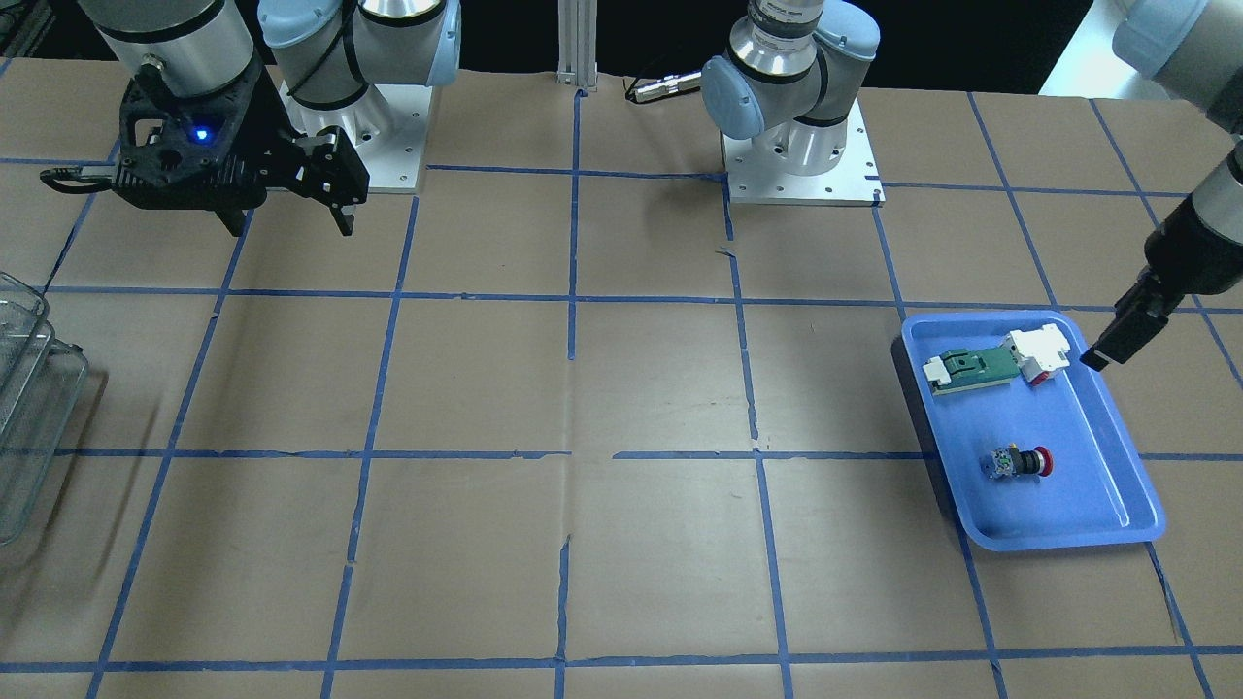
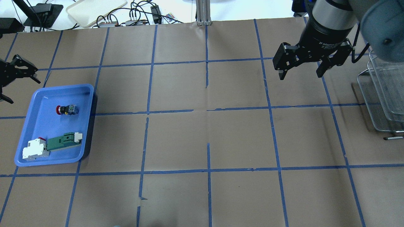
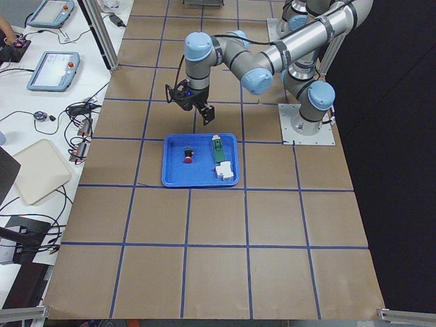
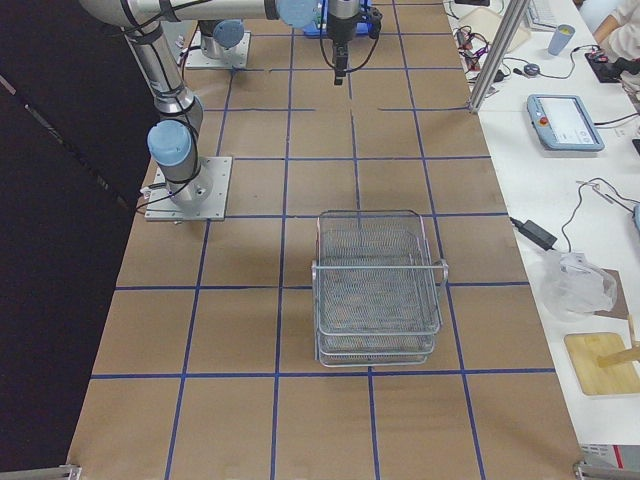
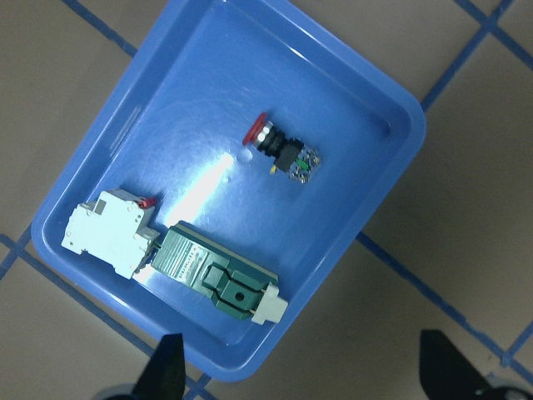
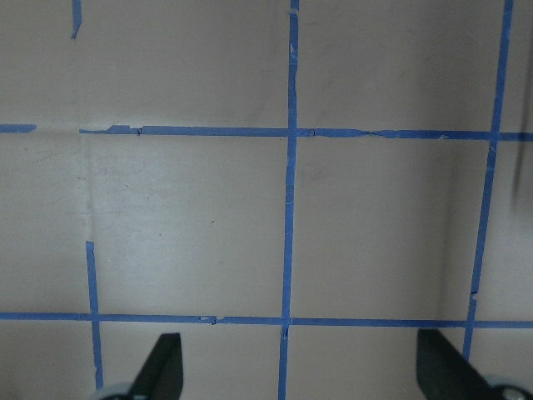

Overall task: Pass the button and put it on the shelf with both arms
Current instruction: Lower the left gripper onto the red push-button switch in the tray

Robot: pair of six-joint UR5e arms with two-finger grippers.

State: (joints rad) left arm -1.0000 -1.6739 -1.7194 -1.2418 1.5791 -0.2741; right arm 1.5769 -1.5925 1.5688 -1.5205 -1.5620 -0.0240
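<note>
The button [image 1: 1020,462] lies on its side in the blue tray [image 1: 1117,437], red cap toward the tray's outer side; it also shows in the overhead view [image 2: 67,109] and the left wrist view [image 5: 283,150]. My left gripper [image 2: 25,92] is open and empty, hovering above the tray's far edge, apart from the button. My right gripper [image 2: 300,76] is open and empty, high over bare table, left of the shelf [image 2: 382,94]. The shelf is a see-through tiered rack [image 4: 380,290] at the table's right end, with nothing in it.
In the tray a green board part [image 2: 63,142] lies against a white block with a red tip [image 2: 34,148], at the end opposite the button. Both arm bases [image 1: 801,160] stand at the table's robot side. Brown paper with blue tape lines covers the table.
</note>
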